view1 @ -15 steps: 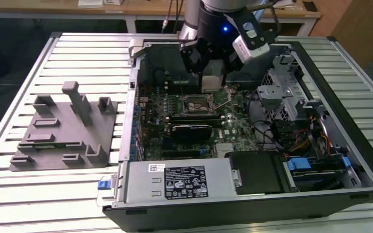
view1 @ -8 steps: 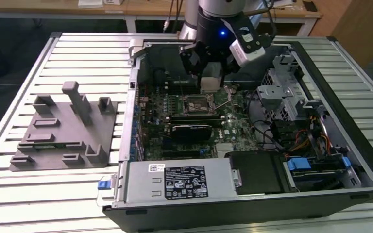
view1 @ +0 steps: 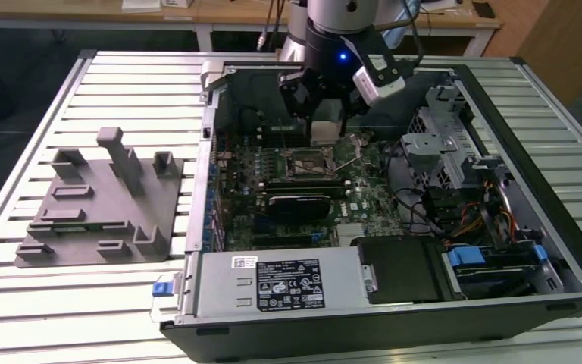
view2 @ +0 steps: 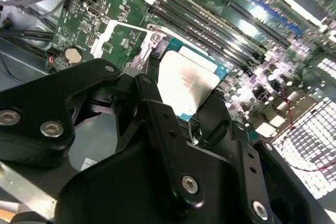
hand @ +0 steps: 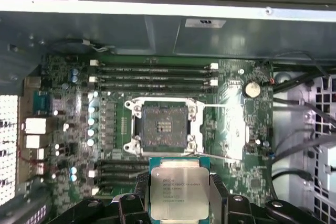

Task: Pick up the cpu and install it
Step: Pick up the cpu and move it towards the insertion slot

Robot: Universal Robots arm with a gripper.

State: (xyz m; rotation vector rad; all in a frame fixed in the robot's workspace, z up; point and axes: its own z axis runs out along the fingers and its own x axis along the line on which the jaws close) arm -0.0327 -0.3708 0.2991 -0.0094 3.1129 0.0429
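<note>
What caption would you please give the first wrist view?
The gripper holds the cpu over the motherboard, near the empty socket.

In the first wrist view the small square silver-topped cpu (hand: 179, 190) runs off the picture's edge, two opposite sides covered by the black gripper's (hand: 179, 198) fingers (hand: 218, 198). In the second wrist view black linkage bars (view2: 173, 145) hide one end of it. Its lid print is too small to read. The exterior view crops the slatted grey metal table (view1: 28, 303).
</note>
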